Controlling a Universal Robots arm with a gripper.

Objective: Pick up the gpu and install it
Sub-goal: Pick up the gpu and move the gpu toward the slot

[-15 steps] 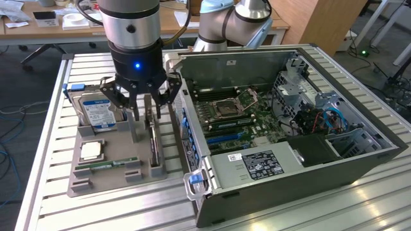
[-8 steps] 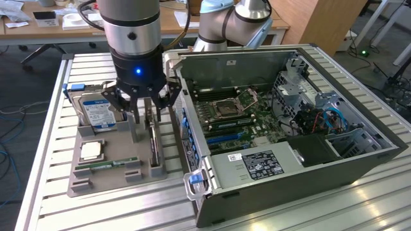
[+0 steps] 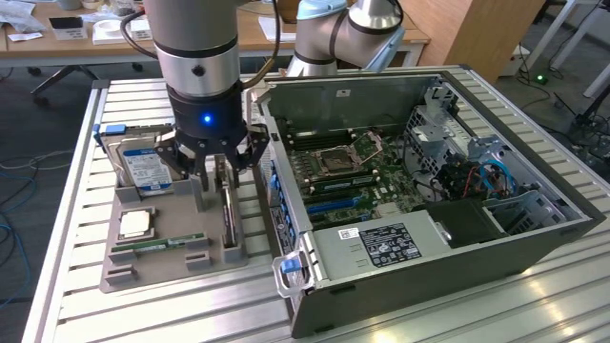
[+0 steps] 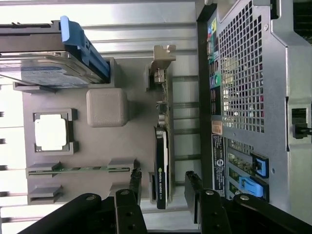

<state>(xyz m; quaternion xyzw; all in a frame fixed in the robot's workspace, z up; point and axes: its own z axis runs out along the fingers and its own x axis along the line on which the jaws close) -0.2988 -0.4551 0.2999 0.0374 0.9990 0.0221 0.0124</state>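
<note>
The gpu (image 4: 162,161) is standing on edge in its slot on the tray (image 4: 97,141), right beside the case (image 4: 253,73). The gripper (image 4: 164,187) is low over one end with its fingers spread either side of the card, gaps showing, so no pinch. Looks like nothing's lifted yet and the whole install is left.

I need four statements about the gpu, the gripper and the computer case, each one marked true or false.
1. The gpu stands on its edge in the grey tray. True.
2. The gripper is shut on the gpu. False: its fingers are open, one on each side of the card.
3. The computer case has its side closed. False: the side is open and the motherboard shows.
4. The hard drive stands in the grey tray. True.
</note>
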